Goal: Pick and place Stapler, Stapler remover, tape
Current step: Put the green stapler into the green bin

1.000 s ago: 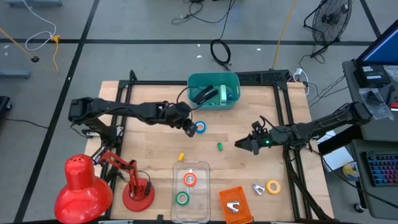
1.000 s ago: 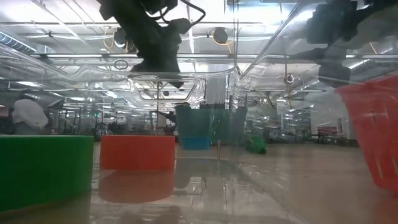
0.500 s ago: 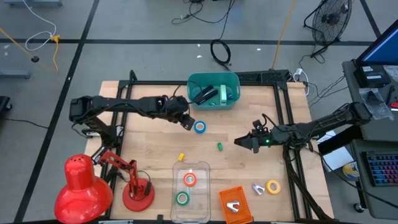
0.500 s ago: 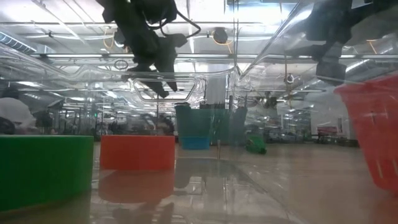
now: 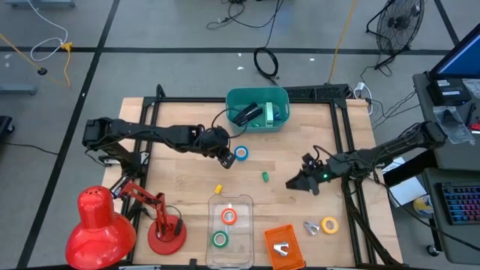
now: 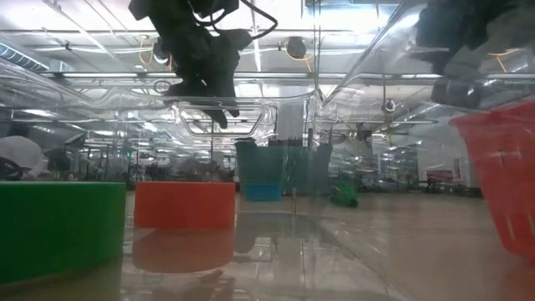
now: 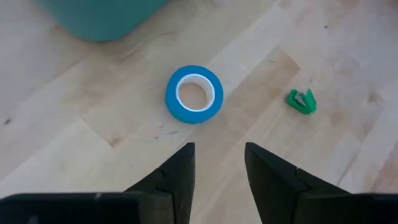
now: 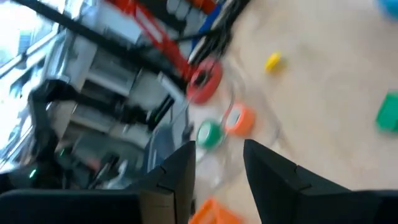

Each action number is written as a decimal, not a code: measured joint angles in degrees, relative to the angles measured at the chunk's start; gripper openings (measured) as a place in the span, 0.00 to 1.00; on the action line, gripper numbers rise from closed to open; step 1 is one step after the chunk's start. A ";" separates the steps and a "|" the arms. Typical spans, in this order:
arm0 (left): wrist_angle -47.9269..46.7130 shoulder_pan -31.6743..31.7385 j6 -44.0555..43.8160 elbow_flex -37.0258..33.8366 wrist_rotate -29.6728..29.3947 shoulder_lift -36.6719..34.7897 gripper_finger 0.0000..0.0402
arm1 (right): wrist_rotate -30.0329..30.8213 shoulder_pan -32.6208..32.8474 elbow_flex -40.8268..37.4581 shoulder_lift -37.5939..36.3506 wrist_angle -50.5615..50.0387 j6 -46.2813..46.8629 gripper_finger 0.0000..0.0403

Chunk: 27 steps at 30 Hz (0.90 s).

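The blue tape roll lies flat on the wooden table, just before the teal bin. My left gripper hovers open beside the roll on its left, touching nothing. The orange tape and green tape lie in a clear tray. The yellow tape rests flat near the table's near right corner, next to a small silver piece. My right gripper is open above the table's middle right.
The teal bin holds dark and green items. An orange basket sits at the near edge with a silver piece inside. A red desk lamp stands at the near left. A small green bit and a yellow bit lie mid-table.
My left gripper drew back a little toward the far left, then returned beside the blue tape, opening partway. My right gripper shifted slightly toward the table's near edge. The tape rolls stayed where they were.
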 joint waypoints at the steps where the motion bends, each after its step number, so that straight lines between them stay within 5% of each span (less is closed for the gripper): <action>1: 0.00 -0.26 -0.20 0.00 -0.25 0.01 0.35 | -0.56 1.10 0.10 0.00 -0.73 0.78 0.31; 13: 0.00 -2.73 -1.83 0.00 -4.01 0.00 0.35 | 5.27 13.02 17.53 3.30 -39.44 2.22 0.21; 20: 0.07 -3.05 -2.48 0.00 -5.66 0.00 0.35 | 6.87 5.10 20.92 12.44 -43.39 -1.89 0.24; 27: 0.07 -3.75 -4.03 -0.02 -5.98 0.00 0.35 | -3.23 -7.89 20.89 19.87 -39.58 -7.03 0.41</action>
